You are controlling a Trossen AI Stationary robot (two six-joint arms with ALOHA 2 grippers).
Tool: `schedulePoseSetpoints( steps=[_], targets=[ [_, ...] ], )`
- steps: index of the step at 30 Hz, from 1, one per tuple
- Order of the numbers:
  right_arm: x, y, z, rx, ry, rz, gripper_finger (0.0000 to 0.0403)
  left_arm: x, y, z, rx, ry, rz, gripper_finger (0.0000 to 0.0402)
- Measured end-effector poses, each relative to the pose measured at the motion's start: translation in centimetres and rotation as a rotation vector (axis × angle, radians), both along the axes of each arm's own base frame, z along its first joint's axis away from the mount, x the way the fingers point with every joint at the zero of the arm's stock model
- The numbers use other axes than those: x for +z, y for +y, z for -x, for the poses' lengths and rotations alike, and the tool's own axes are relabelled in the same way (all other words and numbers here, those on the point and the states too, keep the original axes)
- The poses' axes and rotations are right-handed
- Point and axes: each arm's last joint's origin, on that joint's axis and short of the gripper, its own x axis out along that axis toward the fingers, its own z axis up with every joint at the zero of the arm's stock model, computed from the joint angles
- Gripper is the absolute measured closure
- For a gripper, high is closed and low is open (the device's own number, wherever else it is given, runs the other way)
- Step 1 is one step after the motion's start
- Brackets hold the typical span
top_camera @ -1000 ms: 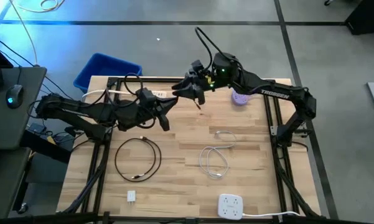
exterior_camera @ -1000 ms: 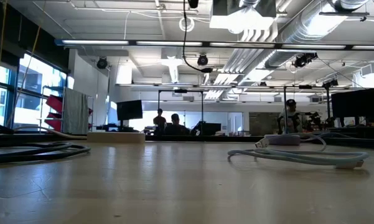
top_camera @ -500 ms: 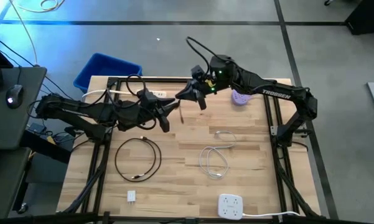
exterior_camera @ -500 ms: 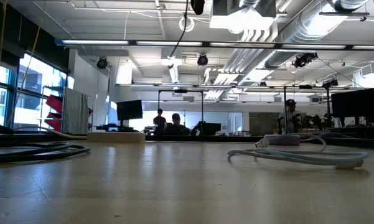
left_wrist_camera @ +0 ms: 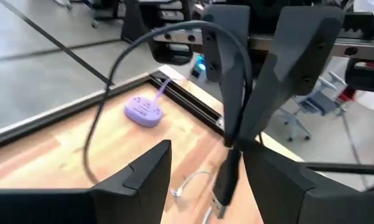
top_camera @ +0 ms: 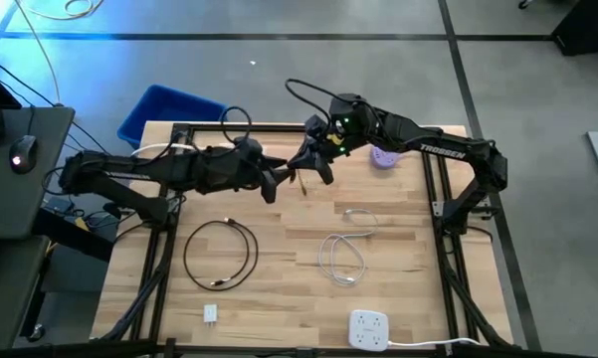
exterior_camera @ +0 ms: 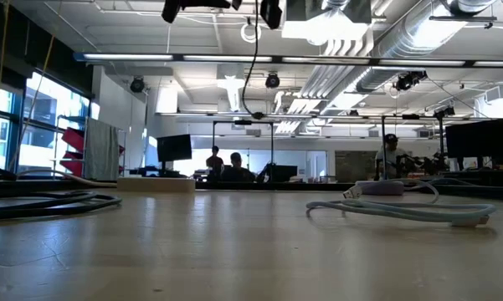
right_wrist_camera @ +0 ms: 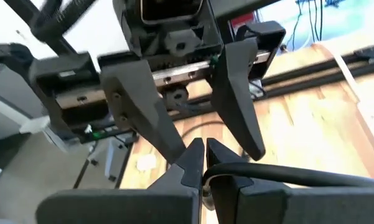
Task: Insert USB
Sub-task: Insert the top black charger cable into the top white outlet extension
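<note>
A black USB cable [left_wrist_camera: 107, 87] arcs through the air, and its plug [left_wrist_camera: 224, 186] hangs down over the far middle of the table. My right gripper [top_camera: 306, 169] is shut on the cable just above the plug. My left gripper [left_wrist_camera: 208, 149] faces it from the table's left, open. Its two fingers stand on either side of the plug without touching it. A purple hub [top_camera: 383, 156] lies flat on the table at the far right, also in the left wrist view [left_wrist_camera: 143, 111]. My right gripper pinches the black cable between its two fingertips, right behind the plug [left_wrist_camera: 235, 138]. The fingers [left_wrist_camera: 299, 68] come mostly from the side, pointing toward the table's left and slightly down. The plug hangs a little tilted below them, metal end down, clear of the table. The rest of the cable loops up and away [right_wrist_camera: 299, 177].
On the table lie a black coiled cable [top_camera: 219, 254], a white cable [top_camera: 346, 249], a small white charger [top_camera: 210, 314] and a white power strip [top_camera: 370, 328] at the near edge. A blue bin [top_camera: 169, 111] stands beyond the far left corner.
My left gripper has moved toward the table's right edge, closer to my right gripper, and now shows at the top of the low view. The plug now hangs from my right gripper, and the cable's free loop has swung toward the table's left.
</note>
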Motion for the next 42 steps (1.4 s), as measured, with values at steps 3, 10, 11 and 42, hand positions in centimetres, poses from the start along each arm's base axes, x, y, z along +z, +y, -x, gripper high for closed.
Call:
schedulePoseSetpoints(
  steps=[3, 10, 11, 42],
  targets=[
    [-0.5, 0.0, 0.2, -0.008, 0.048, 0.021, 0.0403, -0.4, 0.6, -0.5, -0.07, 0.004, 0.064, 0.0231],
    [-1.3, 0.1, 0.7, 0.001, 0.135, 0.068, 0.0403, -2.4, 1.4, -2.2, -0.159, 0.07, 0.146, 0.0236],
    [-1.4, 0.1, 0.8, 0.005, 0.147, 0.072, 0.0403, -2.6, 1.5, -2.4, -0.156, 0.076, 0.155, 0.0236],
    [-2.1, 2.0, 0.9, 0.07, 0.214, 0.083, 0.0403, -4.8, 1.7, -4.7, -0.214, 0.09, 0.253, 0.0244]
  ],
)
